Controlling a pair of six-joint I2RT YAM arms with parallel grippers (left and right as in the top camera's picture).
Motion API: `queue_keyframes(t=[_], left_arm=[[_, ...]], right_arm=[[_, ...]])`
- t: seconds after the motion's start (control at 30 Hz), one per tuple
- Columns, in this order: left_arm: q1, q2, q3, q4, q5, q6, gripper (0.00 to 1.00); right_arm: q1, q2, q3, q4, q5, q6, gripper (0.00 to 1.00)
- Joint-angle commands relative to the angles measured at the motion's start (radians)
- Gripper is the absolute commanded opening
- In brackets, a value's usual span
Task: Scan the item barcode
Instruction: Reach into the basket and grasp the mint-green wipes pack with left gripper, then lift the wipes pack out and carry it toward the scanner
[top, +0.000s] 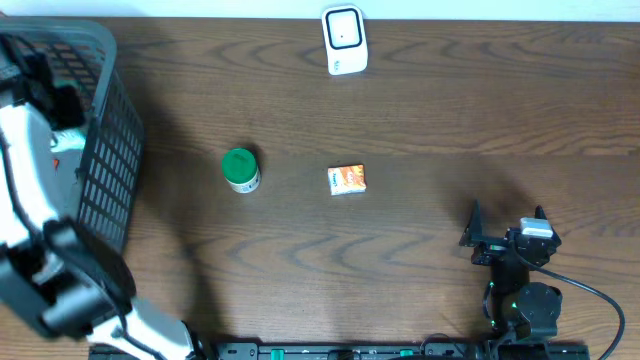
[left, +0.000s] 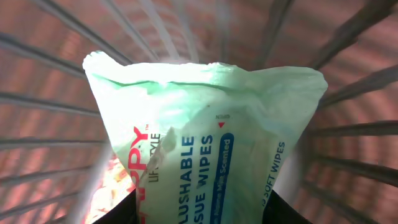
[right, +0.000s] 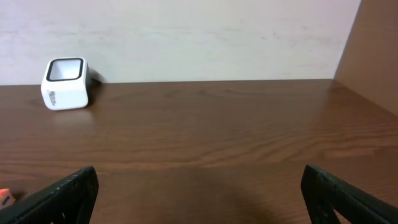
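Left hand (left: 202, 213) seemingly clamps a wipes pack (left: 205, 137), unclear overhead inside basket (top: 112, 150); right hand (right: 198, 180) spread.

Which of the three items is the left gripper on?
The green wipes pack, held by the left gripper inside the basket; the green-lidded jar and orange box sit out on the table.

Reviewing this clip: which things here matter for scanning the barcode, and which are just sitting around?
In the job:
wipes pack, held by the left gripper inside the basket
white scanner

Lying about:
green-lidded jar
orange box
right gripper, open, holding nothing
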Motion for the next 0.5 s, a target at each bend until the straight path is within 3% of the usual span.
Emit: queue_keyframes(t=[0.0,0.2,0.47], left_arm=[[0.004,-0.141,0.009,-0.016,-0.011,-0.055,0.41],[0.003,-0.3,0.009,-0.043,0.011,-0.105,0.41],[0.001,-0.434,0.009,-0.065,0.23,-0.122,0.41]], right_arm=[[0.007,0.0,-0.003,-0.001,-0.001,-0.011,0.99],[0.007,0.0,-0.003,-0.001,-0.001,-0.011,0.99],[0.007,0.0,-0.003,-0.001,-0.001,-0.011,0.99]])
